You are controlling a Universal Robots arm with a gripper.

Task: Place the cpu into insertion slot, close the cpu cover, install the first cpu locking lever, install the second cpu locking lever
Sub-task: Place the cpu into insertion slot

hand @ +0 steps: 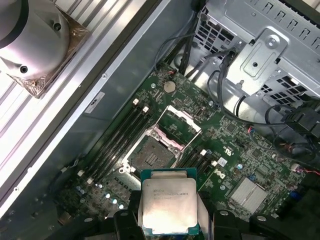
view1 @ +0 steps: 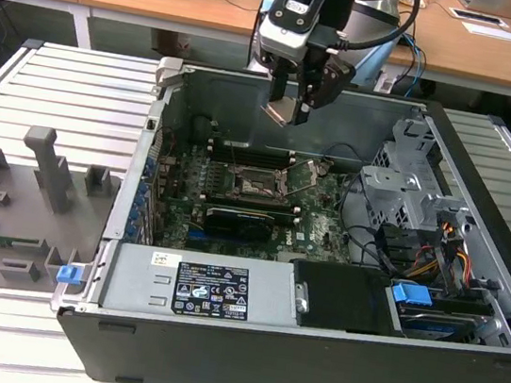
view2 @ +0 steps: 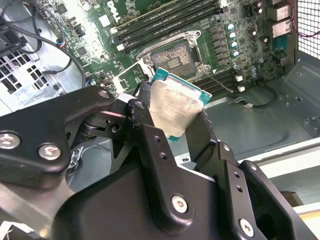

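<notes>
Holding cpu [hand: 167, 206] clenched by its edges in gripper [view1: 288, 108] well above uncovered slot [hand: 150, 156], probably best keeping it level and squared to the socket.

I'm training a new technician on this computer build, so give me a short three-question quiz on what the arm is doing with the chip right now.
1. True or false: the small flat square silvery-grey cpu already sits in the square, silvery-rimmed insertion slot.
2. The thin silvery metal frame of the cpu cover is: A) shut flat over the slot; B) swung open; C) removed entirely.
3. Fill in: the black gripper is shut on the ____.
Key: 1 false, it hangs above the open slot; 2 B; 3 cpu.
</notes>
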